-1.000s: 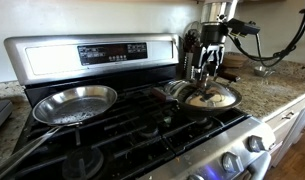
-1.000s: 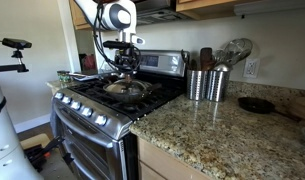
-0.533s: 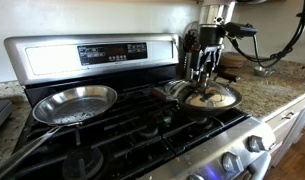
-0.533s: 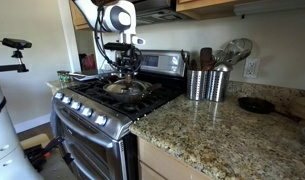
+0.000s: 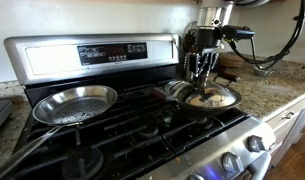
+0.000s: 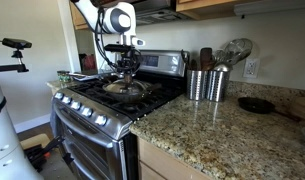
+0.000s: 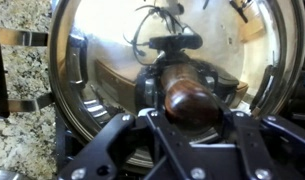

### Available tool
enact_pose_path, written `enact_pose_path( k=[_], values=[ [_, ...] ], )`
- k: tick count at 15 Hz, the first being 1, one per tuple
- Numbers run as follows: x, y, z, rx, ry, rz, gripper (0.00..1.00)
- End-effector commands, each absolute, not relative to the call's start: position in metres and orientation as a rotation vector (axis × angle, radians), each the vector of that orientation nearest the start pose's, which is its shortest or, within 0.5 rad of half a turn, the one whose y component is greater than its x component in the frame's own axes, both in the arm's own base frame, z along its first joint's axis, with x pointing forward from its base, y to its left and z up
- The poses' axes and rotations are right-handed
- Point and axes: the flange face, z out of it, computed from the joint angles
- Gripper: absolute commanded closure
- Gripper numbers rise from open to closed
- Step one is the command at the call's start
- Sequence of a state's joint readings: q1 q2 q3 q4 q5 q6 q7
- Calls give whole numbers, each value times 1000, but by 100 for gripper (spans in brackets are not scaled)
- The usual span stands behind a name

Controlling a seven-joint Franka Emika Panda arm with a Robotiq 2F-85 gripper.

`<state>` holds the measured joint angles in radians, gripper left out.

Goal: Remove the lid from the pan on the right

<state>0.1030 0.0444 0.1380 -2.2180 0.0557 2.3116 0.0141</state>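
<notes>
Gripper (image 5: 203, 80) low over right burner of stove (image 5: 102, 52), jaws straddling knob (image 7: 187, 95); closed or not, cannot tell. Dark pan (image 5: 197, 109) beneath. Metal lid (image 5: 212, 97) seated on pan, not yet lifted; removal all ahead.

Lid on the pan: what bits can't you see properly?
- Knob: blurry in the wrist view; the gripper hides it in both exterior views.
- Inside the pan: the lid covers it, wrist view.
</notes>
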Motion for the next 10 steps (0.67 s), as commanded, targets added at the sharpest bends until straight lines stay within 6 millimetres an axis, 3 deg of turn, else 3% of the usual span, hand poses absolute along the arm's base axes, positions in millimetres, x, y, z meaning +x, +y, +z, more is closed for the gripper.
enact_pose_path(
  k=[1, 4, 10],
  values=[
    [518, 132, 371, -3088, -261, -66, 80],
    [514, 129, 385, -3089, -275, -73, 80],
    [504, 115, 440, -3095, -293, -131, 80]
  ],
)
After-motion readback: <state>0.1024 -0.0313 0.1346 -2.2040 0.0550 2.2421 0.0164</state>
